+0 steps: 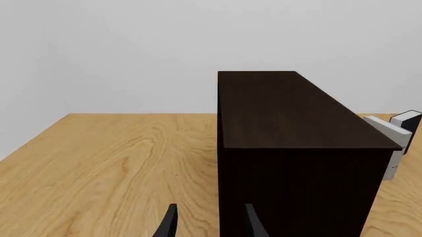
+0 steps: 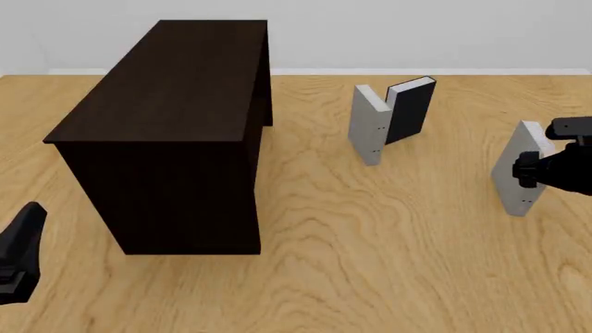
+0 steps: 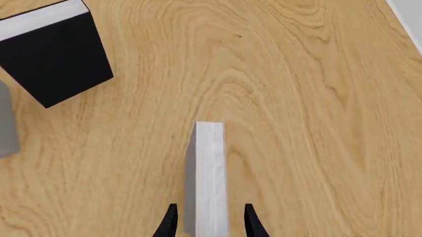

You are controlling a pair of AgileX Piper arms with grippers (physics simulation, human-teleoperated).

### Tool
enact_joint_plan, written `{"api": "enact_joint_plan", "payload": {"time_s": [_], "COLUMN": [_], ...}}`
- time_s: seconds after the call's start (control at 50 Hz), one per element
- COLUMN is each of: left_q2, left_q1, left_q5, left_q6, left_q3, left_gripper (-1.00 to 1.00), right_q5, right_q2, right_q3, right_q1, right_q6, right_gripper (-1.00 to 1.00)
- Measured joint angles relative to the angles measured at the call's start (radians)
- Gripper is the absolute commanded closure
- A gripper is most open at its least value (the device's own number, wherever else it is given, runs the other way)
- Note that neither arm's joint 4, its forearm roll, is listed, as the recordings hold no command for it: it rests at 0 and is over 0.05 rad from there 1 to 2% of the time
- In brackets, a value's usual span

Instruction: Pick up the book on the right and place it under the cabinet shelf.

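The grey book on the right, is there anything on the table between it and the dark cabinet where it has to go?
Nothing visible blocks it. Bare table lies between the book, straddled by the right gripper, and the cabinet. The other grey book and the black book stand farther back, off a direct path.

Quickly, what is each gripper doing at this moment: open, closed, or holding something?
Left gripper: open, holding nothing, beside the cabinet.
Right gripper: fingers on both sides of the book; a firm grip cannot be told.
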Motion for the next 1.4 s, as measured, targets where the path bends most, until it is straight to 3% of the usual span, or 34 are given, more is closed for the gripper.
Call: {"api": "enact_joint_plan", "payload": {"time_s": [0.14,0.16,0.36,0.7,1.4], "left_q2": [0.002,0.002,0.002,0.004,-0.005], "left_q1": [0.000,0.000,0.001,0.001,0.002], "left_q5": [-0.002,-0.002,-0.002,-0.003,0.010], "left_q6": [0.000,0.000,0.000,-0.003,-0.004], "left_q3": [0.000,0.000,0.000,0.000,-0.003], "left_gripper": [-1.00,-1.00,-1.00,-1.00,-1.00], "right_q5": [-0.030,-0.034,-0.032,0.044,0.192], "right_q2": [0.037,0.042,0.032,-0.109,-0.412], "right_q3": [0.008,0.008,0.015,0.020,0.051], "right_q1": [-0.005,-0.006,-0.007,0.026,0.233], "right_q6": [0.003,0.004,0.000,0.016,0.171], "right_gripper": [-1.00,1.00,1.00,1.00,1.00]}}
